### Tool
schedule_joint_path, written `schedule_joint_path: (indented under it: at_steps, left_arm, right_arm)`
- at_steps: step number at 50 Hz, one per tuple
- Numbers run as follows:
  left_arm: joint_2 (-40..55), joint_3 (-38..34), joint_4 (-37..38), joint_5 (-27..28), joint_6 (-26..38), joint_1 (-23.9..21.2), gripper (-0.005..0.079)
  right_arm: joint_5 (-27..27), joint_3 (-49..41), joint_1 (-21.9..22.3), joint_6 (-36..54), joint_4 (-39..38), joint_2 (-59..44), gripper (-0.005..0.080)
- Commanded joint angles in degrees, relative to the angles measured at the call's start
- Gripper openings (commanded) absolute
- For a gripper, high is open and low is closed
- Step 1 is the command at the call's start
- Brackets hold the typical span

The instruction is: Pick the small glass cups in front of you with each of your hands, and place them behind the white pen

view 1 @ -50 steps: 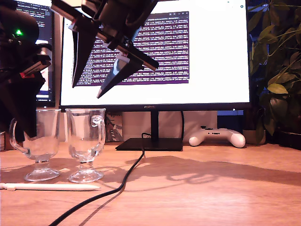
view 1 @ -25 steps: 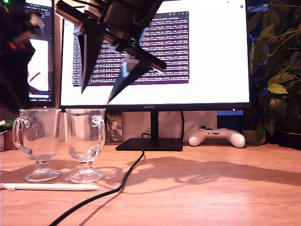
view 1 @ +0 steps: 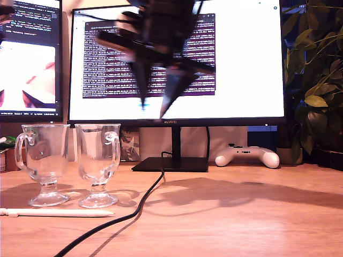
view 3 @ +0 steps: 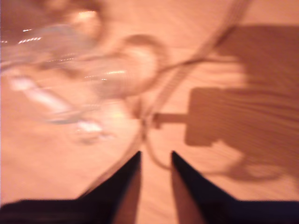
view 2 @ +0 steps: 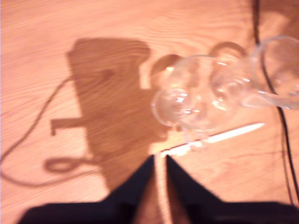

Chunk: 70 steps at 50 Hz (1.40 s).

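Note:
Two small glass cups stand side by side on the wooden desk at the exterior view's left, one (view 1: 45,155) left of the other (view 1: 96,155). The white pen (view 1: 59,212) lies on the desk in front of them. My second gripper (view 1: 154,110) hangs blurred in mid-air, right of the cups and above the cable, open and empty. In its wrist view it (view 3: 155,154) looks down on the blurred cups (view 3: 107,74). My first gripper (view 2: 159,157) is high above the cups (view 2: 187,100) and pen (view 2: 233,133), fingers a narrow gap apart, holding nothing. It is almost out of the exterior view.
A black cable (view 1: 144,198) runs from the monitor stand (view 1: 170,163) across the desk to the front edge. A large monitor (view 1: 241,59) fills the back, with another screen (view 1: 29,59) at the exterior view's left. A white game controller (view 1: 247,155) and a plant (view 1: 316,85) are at its right.
The arm that stood at the left cup has lifted up and out of the exterior view, leaving that cup standing. The other gripper has swung to the right and lower, now blurred.

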State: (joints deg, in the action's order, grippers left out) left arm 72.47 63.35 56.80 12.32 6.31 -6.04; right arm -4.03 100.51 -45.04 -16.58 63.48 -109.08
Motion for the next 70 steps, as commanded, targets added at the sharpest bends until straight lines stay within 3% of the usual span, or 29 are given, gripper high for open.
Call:
schedule_joint_path:
  at_steps: [1,6,13,24,35,44,53,55,64,70]
  left_arm:
    - [-1.4,-1.4,-0.4,0.1,0.4,0.9,-0.0019]
    - [-3.8,-3.3,-3.0,0.0,0.6,1.9,-0.0019]
    - [-7.1,-7.3,-6.9,-0.9,0.1,4.1,-0.0019]
    - [-10.3,-12.4,-14.6,-1.0,0.2,5.7,-0.0019]
    - [-12.2,-14.3,-20.7,1.2,-0.2,5.7,-0.0019]
    - [-12.2,-15.8,-26.2,0.6,-0.9,5.7,-0.0019]
    - [-13.0,-21.5,-31.0,-1.0,-1.9,5.8,-0.0019]
    - [-13.6,-22.8,-32.5,-1.0,-4.9,5.8,-0.0019]
    - [-15.1,-25.3,-35.6,-2.1,-5.2,5.4,-0.0019]
    - [-16.0,-27.1,-37.2,-3.0,-6.3,5.4,-0.0019]
  right_arm:
    - [-2.4,0.2,0.6,0.1,0.3,3.3,-0.0013]
    - [-5.6,-0.7,1.7,0.2,0.6,4.8,-0.0013]
    - [-5.7,-4.0,4.4,0.6,-0.1,7.9,-0.0013]
    - [-6.9,-16.0,12.8,0.0,-7.3,15.1,-0.0013]
    - [-14.2,-30.1,19.6,-0.5,-16.4,25.0,-0.0013]
    - [-23.3,-39.1,22.0,-0.8,-24.0,32.8,-0.0013]
    - [-28.9,-45.3,24.1,1.1,-28.4,37.2,-0.0013]
    - [-29.2,-46.4,24.7,1.5,-29.5,37.9,-0.0013]
    - [-29.1,-52.6,30.1,3.1,-32.7,39.9,-0.0013]
    - [-20.2,-56.6,36.0,5.4,-34.8,41.6,-0.0013]
